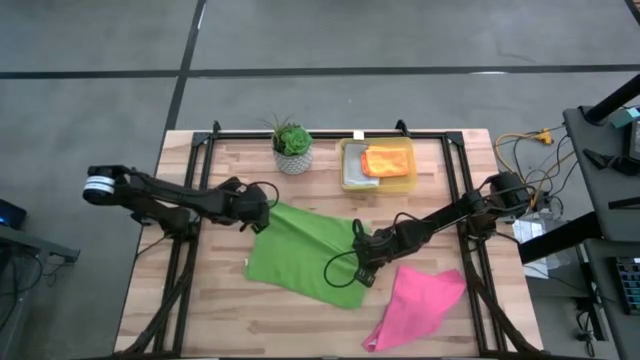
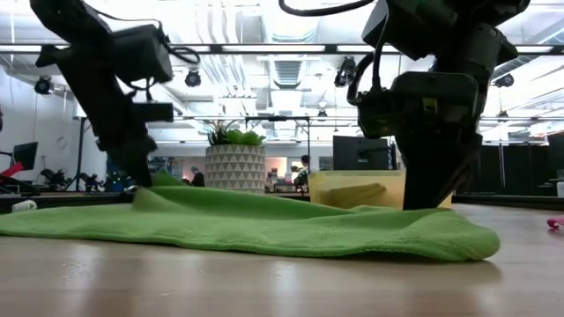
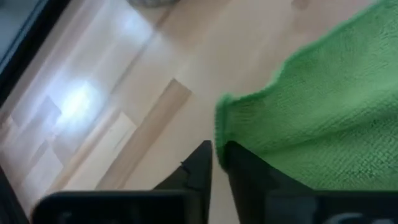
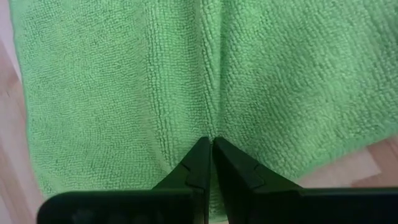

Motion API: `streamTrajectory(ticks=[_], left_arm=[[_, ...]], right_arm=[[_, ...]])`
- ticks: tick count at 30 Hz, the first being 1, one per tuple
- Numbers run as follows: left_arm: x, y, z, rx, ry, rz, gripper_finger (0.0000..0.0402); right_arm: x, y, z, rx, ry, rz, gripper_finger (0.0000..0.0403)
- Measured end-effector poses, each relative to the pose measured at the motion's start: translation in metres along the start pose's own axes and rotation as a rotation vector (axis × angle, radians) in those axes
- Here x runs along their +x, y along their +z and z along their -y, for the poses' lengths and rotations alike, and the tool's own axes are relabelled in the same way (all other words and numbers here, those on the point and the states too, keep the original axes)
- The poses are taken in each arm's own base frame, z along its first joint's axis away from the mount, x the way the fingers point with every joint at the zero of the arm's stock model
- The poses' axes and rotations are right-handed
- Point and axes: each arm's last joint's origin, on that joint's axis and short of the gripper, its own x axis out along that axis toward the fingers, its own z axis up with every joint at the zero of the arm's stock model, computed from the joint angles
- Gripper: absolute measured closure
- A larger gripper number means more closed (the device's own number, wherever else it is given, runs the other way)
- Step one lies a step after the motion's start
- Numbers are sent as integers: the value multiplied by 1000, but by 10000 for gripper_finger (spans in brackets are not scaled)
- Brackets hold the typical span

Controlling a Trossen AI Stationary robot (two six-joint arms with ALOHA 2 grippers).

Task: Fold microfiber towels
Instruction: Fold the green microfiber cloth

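Note:
The bright green towel (image 1: 305,255) lies spread in the middle of the table, with a low bump at its far left corner (image 2: 152,192). My left gripper (image 1: 265,215) stands at that corner, its fingertips (image 3: 205,155) a narrow gap apart with nothing between them. My right gripper (image 1: 362,275) is shut on the towel near its right edge. The hot pink towel (image 1: 415,305) lies crumpled at the near right. The orange towel (image 1: 385,160) rests in the yellow bin (image 1: 345,150) beside a light grey one (image 1: 357,172). My left gripper slants down at the towel's far left corner (image 3: 222,121), which stands just past one fingertip; I cannot tell whether it touches. My right gripper comes from above, slanting down, and pinches a small ridge of the green towel (image 4: 211,127) near its right edge. A crease runs away from the fingertips, and the cloth around lies flat on the table.
A potted plant (image 1: 292,148) stands at the far edge, left of the bin. Bare wood (image 1: 200,300) shows left of and in front of the green towel. Cables and equipment (image 1: 530,150) sit beyond the table's right edge.

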Motion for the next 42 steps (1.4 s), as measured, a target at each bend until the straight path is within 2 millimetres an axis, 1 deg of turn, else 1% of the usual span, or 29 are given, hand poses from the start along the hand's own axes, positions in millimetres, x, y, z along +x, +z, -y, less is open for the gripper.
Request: streamTrajectory(ticks=[4,8,10,13,17,20,22,24,25,28,29,32,35,38,40,42], left_arm=[[-12,3,-7,-29,-33,50,306],[-22,3,-11,16,-170,47,254],[-24,2,-10,26,-239,30,239],[-26,1,-8,32,-337,-9,235],[-23,-2,-4,46,-393,-48,248],[-15,-8,0,64,-406,-88,272],[-5,-14,7,67,-454,-114,294],[6,-22,14,77,-509,-160,320],[10,-23,18,74,-536,-167,335],[19,-33,21,57,-509,-274,382],[20,-36,20,51,-499,-302,391],[15,-36,20,43,-506,-302,392],[4,-32,15,11,-538,-250,394],[-8,-29,6,-13,-557,-182,400],[-19,-24,0,-31,-576,-96,400],[-27,-23,-7,-14,-588,-38,400]], right_arm=[[-12,0,0,-1,-3,17,380],[-28,7,-1,14,-16,119,380],[-30,12,3,50,-25,141,380],[-31,17,8,95,-34,156,380],[-29,24,20,170,-110,184,380],[-22,29,33,214,-178,174,380],[-15,31,42,240,-215,154,380],[-12,35,46,258,-222,154,380],[-12,36,48,264,-226,152,380],[-11,37,54,302,-251,134,381],[-12,36,56,311,-270,122,381],[-16,35,58,305,-285,110,381],[-22,34,57,275,-293,129,381],[-34,32,52,223,-308,179,381],[-46,33,47,185,-295,222,381],[-54,32,42,138,-270,248,381]])
